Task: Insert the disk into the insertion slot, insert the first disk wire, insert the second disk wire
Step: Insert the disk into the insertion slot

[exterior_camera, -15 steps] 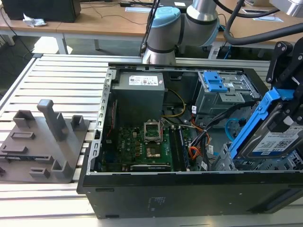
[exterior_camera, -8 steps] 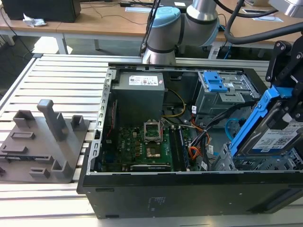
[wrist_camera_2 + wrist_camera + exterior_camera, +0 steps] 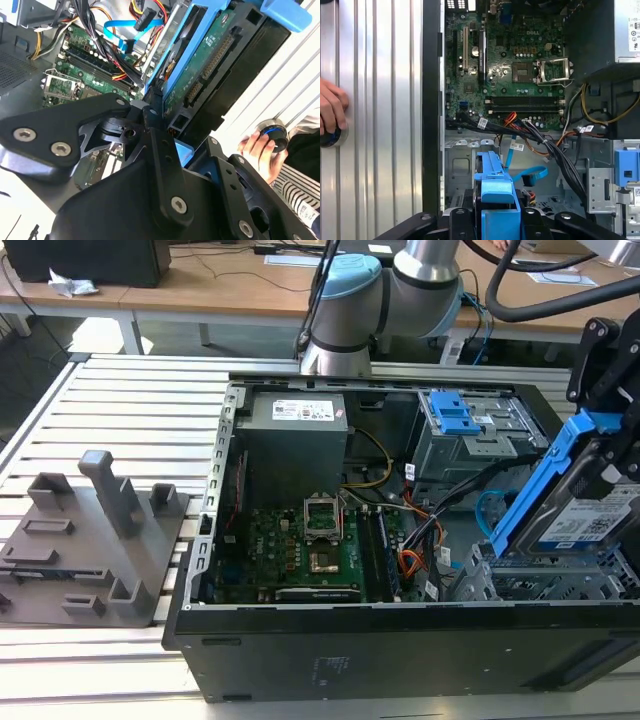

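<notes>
Exterior view puts the fingers point(image 3: 607, 455) at that view's right edge, clamped on the disk point(image 3: 592, 512). They grip it by its blue caddy point(image 3: 530, 485), and the disk hangs steeply tilted. In the second wrist view a black finger presses against the caddy's side. The disk's connector edge point(image 3: 202, 75) there is bare, with nothing plugged in.

Directly below the fingers sits the insertion slot point(image 3: 540, 585), its perforated cage open at the top. The disk's lower end is close to the cage mouth. I cannot tell if they touch, but most of the disk stands clear above it, so I judge the first step unfinished.

Farther out from the fingers, the second disk wire point(image 3: 529, 175) lies loose inside the computer case point(image 3: 400, 660), beside the black wire bundle point(image 3: 555, 150). Neither wire step looks started.

Well away from the fingers, a person's hand point(image 3: 331, 107) rests on a knob on the slatted desk point(image 3: 130, 390).
</notes>
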